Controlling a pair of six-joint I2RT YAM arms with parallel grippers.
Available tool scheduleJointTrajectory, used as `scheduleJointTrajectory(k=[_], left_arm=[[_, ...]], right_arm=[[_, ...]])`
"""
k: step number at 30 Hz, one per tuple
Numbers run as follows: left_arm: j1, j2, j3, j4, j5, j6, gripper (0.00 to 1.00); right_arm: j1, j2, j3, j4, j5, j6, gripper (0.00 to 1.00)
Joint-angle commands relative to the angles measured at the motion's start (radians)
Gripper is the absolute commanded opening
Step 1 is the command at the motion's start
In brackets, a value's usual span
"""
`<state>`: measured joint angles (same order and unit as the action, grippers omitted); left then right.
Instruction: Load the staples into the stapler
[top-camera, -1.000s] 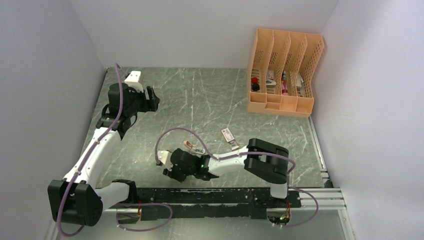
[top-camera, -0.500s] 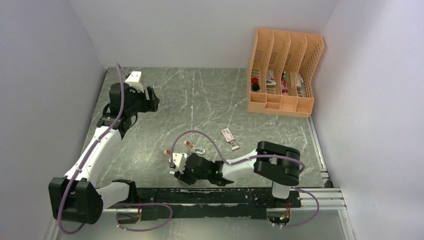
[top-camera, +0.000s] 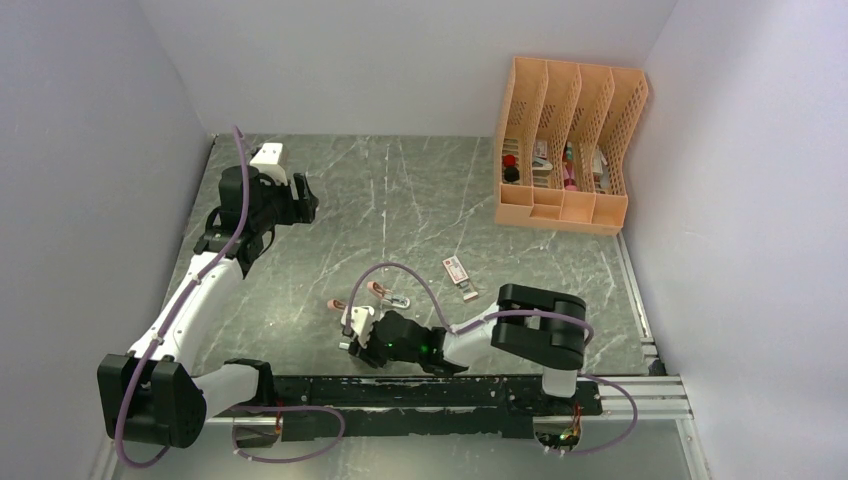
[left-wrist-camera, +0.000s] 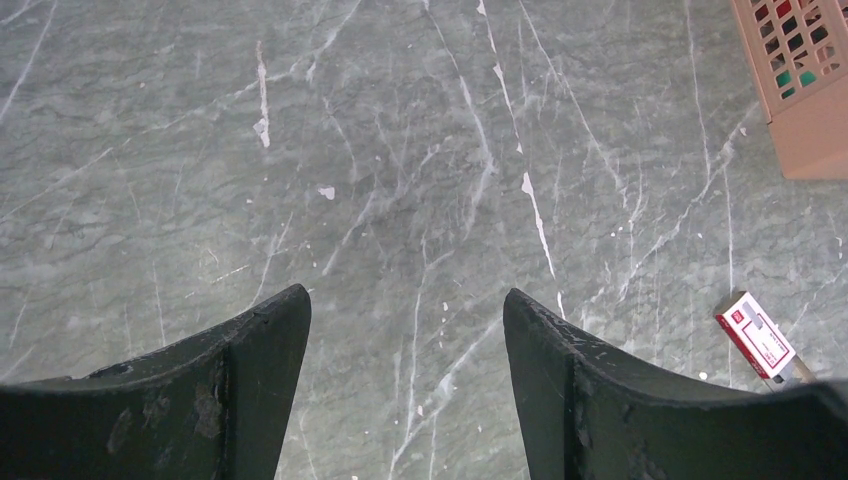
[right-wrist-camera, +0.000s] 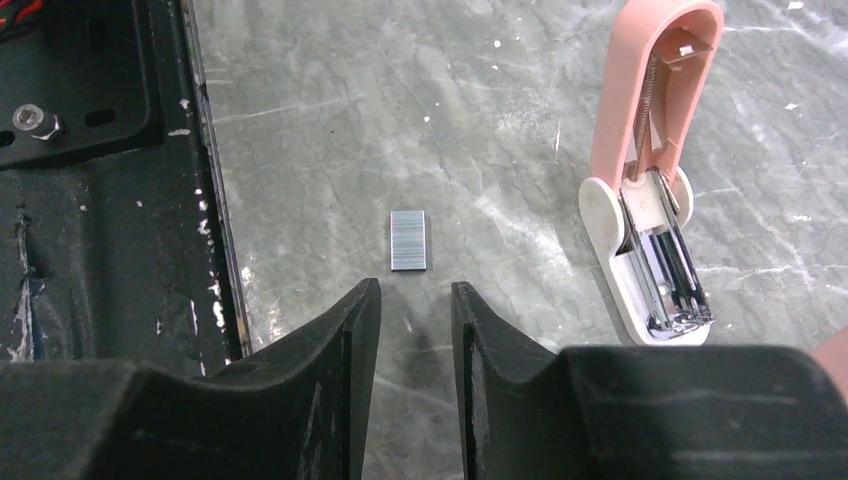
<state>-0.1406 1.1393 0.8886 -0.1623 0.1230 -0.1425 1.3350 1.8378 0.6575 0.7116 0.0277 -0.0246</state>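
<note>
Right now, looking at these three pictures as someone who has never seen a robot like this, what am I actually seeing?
You are seeing two robot arms bolted to the near edge of a marble-patterned table. The wide picture comes from a fixed camera above and behind them. The other two come from a small camera on each wrist, so the dark prongs at the bottom are that arm's own fingers. The left gripper is open and empty, hanging over the table at the far left. The right gripper is low, near the front. Its jaws stand slightly apart with nothing between them. Just ahead of it lies a short silvery staple strip, and beside that a pink stapler swung open. Farther off are a small red-and-white staple box and a peach desk organizer.
</note>
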Motion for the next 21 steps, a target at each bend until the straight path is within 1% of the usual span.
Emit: scheduleJointTrajectory(k=[1, 8, 14, 21], left_arm=[[-0.005, 0.003, -0.004, 0.003, -0.017, 0.012, 0.75], [-0.005, 0.002, -0.005, 0.003, -0.019, 0.013, 0.75], [-0.005, 0.002, -0.003, 0.001, -0.016, 0.014, 0.75], [-0.005, 0.001, -0.004, 0.001, -0.014, 0.015, 0.75]], right_arm=[[0.019, 0.079, -0.023, -0.102, 0.049, -0.026, 0.36], [0.052, 0.107, -0.008, -0.104, 0.074, -0.027, 0.35], [0.052, 0.126, -0.014, -0.091, 0.099, -0.01, 0.27], [0.052, 0.147, -0.014, -0.083, 0.109, 0.004, 0.21]])
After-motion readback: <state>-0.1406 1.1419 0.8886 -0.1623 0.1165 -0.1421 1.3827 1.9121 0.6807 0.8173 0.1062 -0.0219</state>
